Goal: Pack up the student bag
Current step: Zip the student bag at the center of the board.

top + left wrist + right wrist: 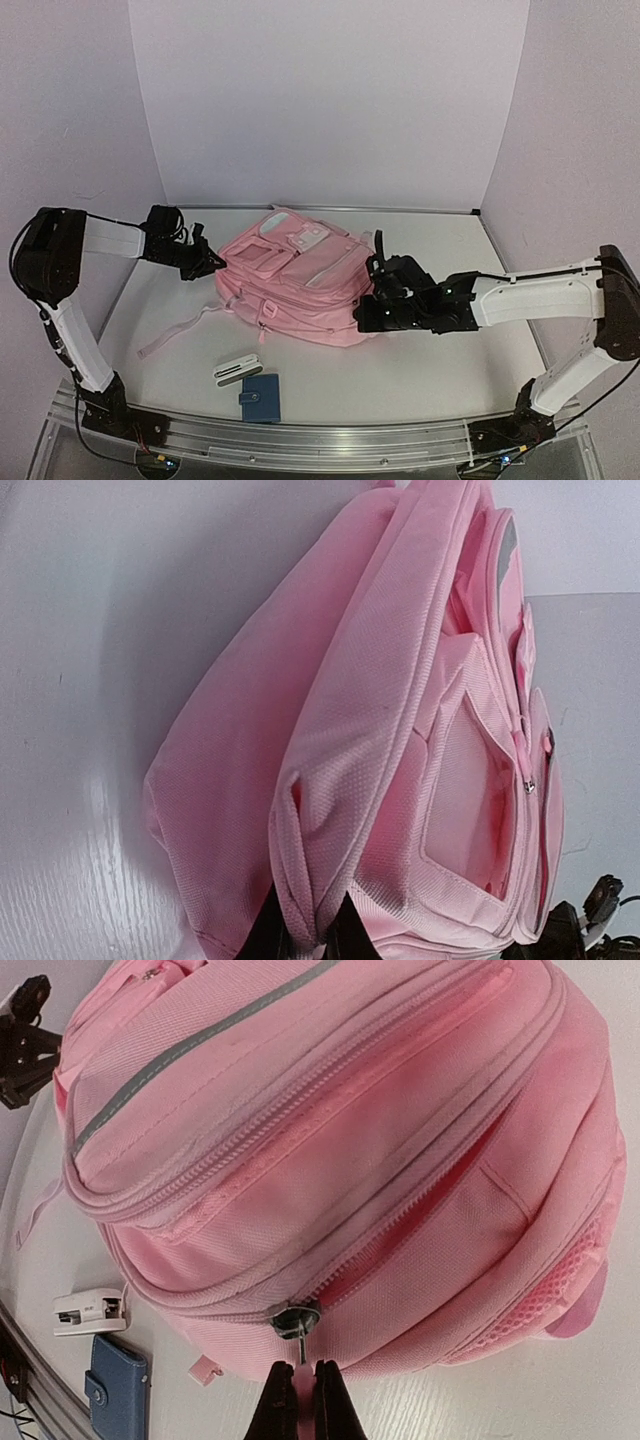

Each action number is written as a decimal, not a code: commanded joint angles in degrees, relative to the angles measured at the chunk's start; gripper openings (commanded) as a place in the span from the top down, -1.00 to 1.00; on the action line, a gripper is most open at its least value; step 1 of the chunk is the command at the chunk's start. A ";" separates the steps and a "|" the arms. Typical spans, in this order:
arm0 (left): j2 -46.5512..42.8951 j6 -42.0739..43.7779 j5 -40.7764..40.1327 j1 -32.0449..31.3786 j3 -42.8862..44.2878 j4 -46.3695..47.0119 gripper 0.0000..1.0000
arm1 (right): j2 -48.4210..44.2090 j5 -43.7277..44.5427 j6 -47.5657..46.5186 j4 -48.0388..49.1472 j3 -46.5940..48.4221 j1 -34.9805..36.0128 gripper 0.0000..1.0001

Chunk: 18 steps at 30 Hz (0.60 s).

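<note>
The student bag (300, 275) blocks the centre; far table (430, 235) passable.

1. Your left arm (72, 340) rises from the lower left of the frame, then bends right at mid-left.
2. Your left gripper (212, 262) is pinched tight on a fold of the student bag (300, 285).
3. Your right arm (540, 295) stretches low from the right edge toward centre.
4. Your right gripper (362, 316) is clamped on the zip pull (297, 1322).

Robot test cell, laboratory type. Booth of plain pale wall panels (330, 100) enclosing a white bench (440, 350). Aluminium rail (300, 438) along the near edge, with left arm (78, 340) and right arm (540, 290) bolted on.
</note>
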 commanded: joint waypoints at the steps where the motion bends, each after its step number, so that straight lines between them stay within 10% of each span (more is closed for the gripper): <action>1: 3.67 5.58 -7.48 3.70 8.97 5.39 0.93 | 2.37 0.11 -4.65 -5.10 3.75 -0.81 1.00; 8: -5.27 4.24 -11.09 1.48 6.58 -0.70 -0.42 | 4.00 -4.77 -4.56 -0.41 3.40 -0.57 1.00; 18: -21.43 -15.84 -15.70 -12.06 -10.07 3.47 -0.57 | 5.23 -4.62 -3.75 2.21 2.75 -0.23 1.00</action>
